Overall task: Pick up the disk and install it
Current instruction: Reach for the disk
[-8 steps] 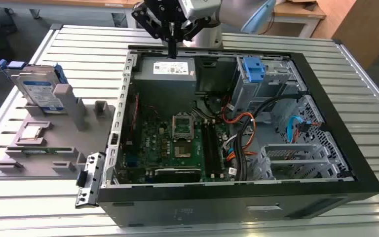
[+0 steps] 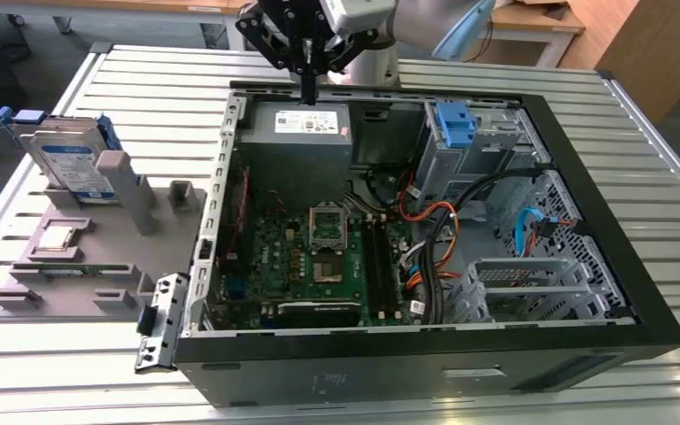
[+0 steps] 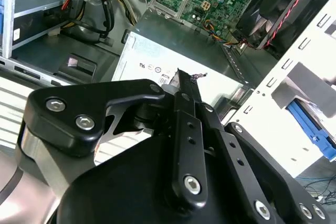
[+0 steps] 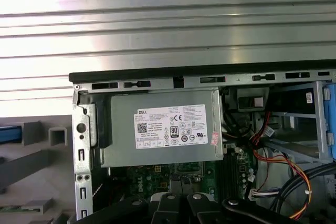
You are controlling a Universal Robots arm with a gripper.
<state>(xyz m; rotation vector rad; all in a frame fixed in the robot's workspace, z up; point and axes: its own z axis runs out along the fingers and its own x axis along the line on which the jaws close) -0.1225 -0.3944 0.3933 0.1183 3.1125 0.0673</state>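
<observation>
The disk [image 2: 71, 161], a silver-grey drive with a white-and-blue label and blue rails, stands on edge in a grey holder [image 2: 92, 257] at the exterior view's left, outside the computer case. My gripper [image 2: 308, 93] hangs over the far edge of the open case, just above the power supply [image 2: 298, 124], well apart from the disk. Its black fingers are pressed together with nothing between them. In the second wrist view the gripper [image 3: 181, 80] points at the power supply's label. A blue rail edge [image 4: 10, 134] of the disk shows in the first wrist view.
The open black case [image 2: 623, 292] holds a green motherboard [image 2: 316, 257], orange and black cables [image 2: 428, 221], a blue drive bracket [image 2: 452, 124] and a metal bay cage [image 2: 529, 283]. A small square chip [image 2: 57, 237] lies on the grey holder. Everything rests on a slatted metal table [image 2: 139, 80].
</observation>
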